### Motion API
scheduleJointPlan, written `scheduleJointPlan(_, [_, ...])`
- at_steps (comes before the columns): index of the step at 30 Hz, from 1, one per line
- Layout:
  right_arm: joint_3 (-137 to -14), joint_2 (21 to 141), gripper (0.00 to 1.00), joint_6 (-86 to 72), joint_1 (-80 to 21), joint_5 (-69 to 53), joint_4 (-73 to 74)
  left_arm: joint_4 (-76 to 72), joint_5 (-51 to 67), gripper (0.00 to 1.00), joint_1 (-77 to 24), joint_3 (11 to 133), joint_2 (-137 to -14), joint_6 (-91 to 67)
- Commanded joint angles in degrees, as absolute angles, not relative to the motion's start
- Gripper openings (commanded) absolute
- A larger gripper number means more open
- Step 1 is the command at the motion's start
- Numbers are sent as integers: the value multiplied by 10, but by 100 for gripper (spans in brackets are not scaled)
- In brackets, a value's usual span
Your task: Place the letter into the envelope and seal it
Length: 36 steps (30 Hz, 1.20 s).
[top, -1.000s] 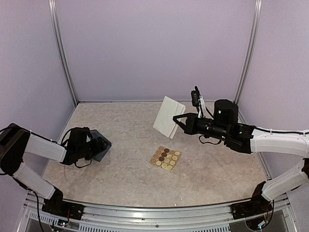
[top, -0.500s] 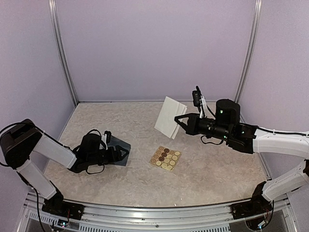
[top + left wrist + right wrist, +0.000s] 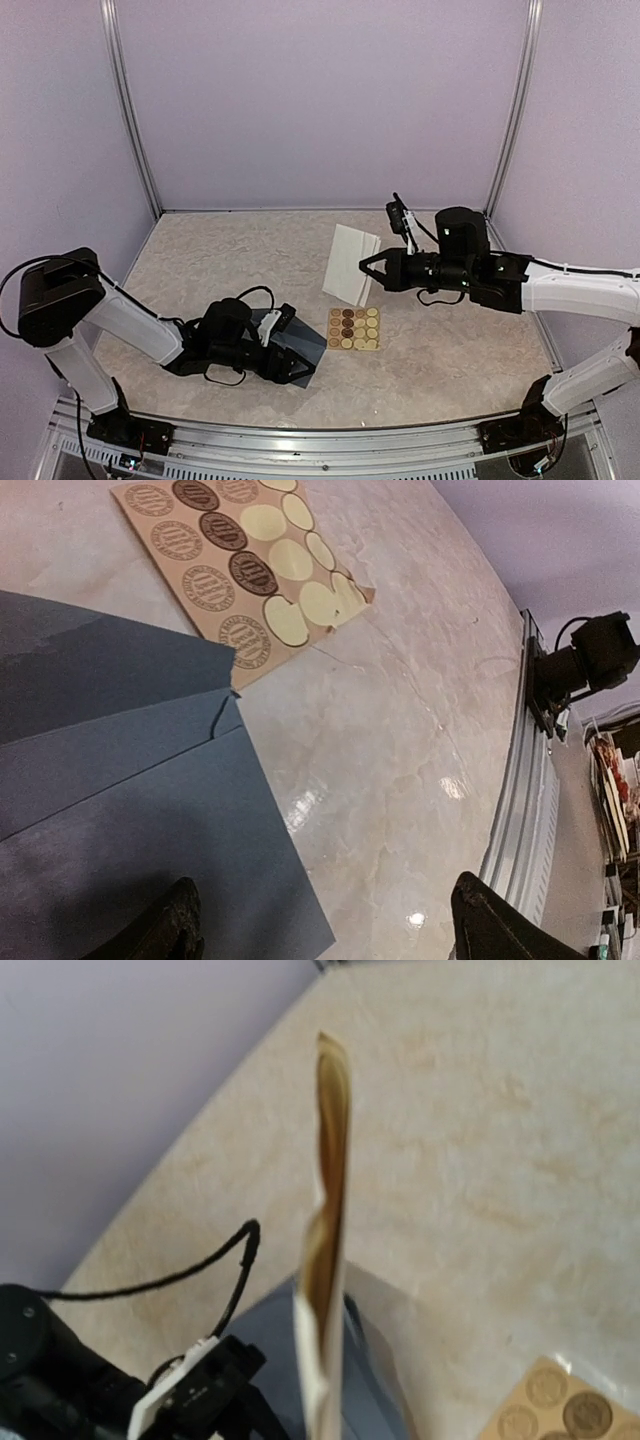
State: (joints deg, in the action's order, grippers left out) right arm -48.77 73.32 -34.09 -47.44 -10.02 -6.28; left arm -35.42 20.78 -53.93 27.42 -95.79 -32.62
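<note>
Top external view: the envelope (image 3: 308, 360) lies flat on the counter (image 3: 230, 260) at lower centre. The left hand (image 3: 290, 345) is low over its lower right part with the fingers spread wide and gripping nothing. This posture is judged to steady the envelope and keep its opening presented to the other arm. Right of centre, the right hand (image 3: 368, 268) is clamped on the right edge of the letter (image 3: 350, 262). It holds the sheet clear of the counter and nearly upright, plain back toward the camera, so that a free edge can lead into the pocket. The sticker sheet (image 3: 355, 328) lies flat between the two, below the letter and just right of the envelope, presumably reserved for sealing. Left wrist view: the envelope (image 3: 120, 810) fills the left and lower left, fold lines showing. One of the fingers (image 3: 180, 925) is over the blue paper at lower left; the other, at lower right, is over bare counter beyond the envelope's edge. Contact with the paper cannot be confirmed. The sticker sheet at upper left meets the envelope's edge with one corner. Right wrist view: the letter (image 3: 330, 1180) appears edge-on, a thin strip from bottom centre to upper centre, apparently doubled. The hand's own fingers are out of frame. Beneath it, at lower left, are the envelope and the left hand. The letter is not yet inserted.
</note>
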Motion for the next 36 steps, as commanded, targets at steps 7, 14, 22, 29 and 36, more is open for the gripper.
scheduleJointPlan(7, [-573,822,0,-256,-469,-214,106,-220,110,82,-559,314,-846,-305])
scheduleJointPlan(14, [-640,903,0,-190,-469,-263,123,-83,39,84,-508,273,-744,-468])
scheduleJointPlan(22, [-731,1008,0,-118,-474,-301,166,-83,28,85,-445,259,-720,-453])
scheduleJointPlan(29, [-801,1079,0,-85,-475,-319,193,-98,39,85,-409,251,-748,-431])
scheduleJointPlan(36, [-853,1132,0,-73,-474,-277,232,-133,60,85,-388,253,-791,-402])
